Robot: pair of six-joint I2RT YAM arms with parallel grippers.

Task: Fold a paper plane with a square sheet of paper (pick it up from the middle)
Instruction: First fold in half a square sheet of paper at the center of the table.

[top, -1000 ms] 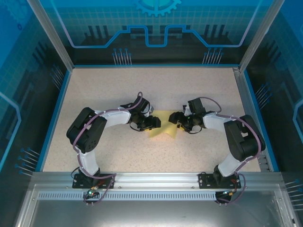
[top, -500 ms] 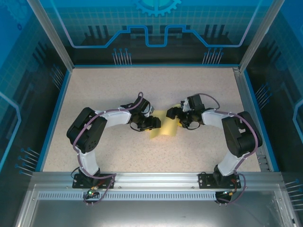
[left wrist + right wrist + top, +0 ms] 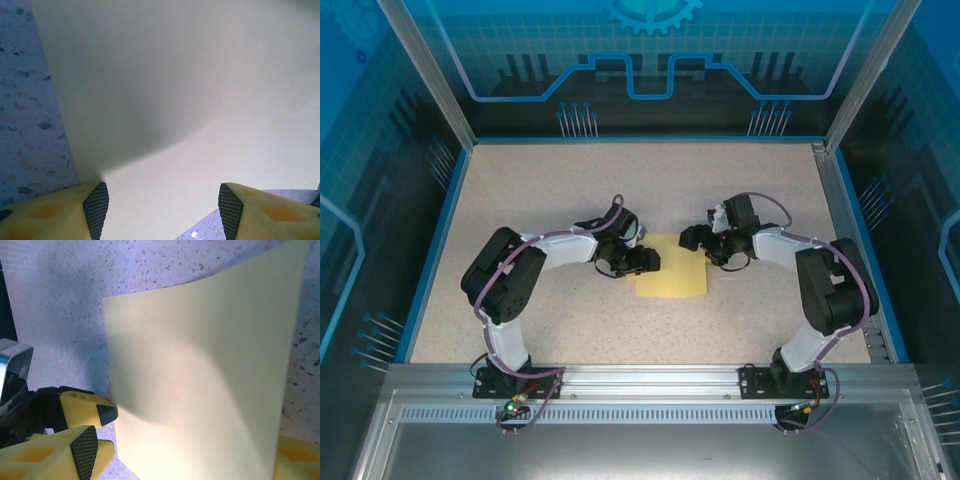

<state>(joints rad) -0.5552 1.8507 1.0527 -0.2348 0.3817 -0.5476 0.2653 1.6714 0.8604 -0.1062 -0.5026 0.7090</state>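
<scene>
- Well, the speckled table takes up most of what I see from above, with both arms bent in toward its middle.
- The square sheet of paper lies there between the two arms, spread out yellow and unfolded. A second ago it looked bunched and smaller between the grippers; it is laid out wide now.
- From above, the left gripper sits over the sheet's left edge. The right gripper is at the far right corner, drawn back from where it stood over the sheet's right side a second ago.
- The wrist cameras give what the overhead one cannot. The left gripper has its jaws standing apart with the sheet lying below them, and nothing is pinched. A soft shadow crosses the paper.
- The right gripper is spread wide, one finger to each side of the sheet, gripping nothing.
- Smallest of all, the dark ribbed pads face each other across the gap.
</scene>
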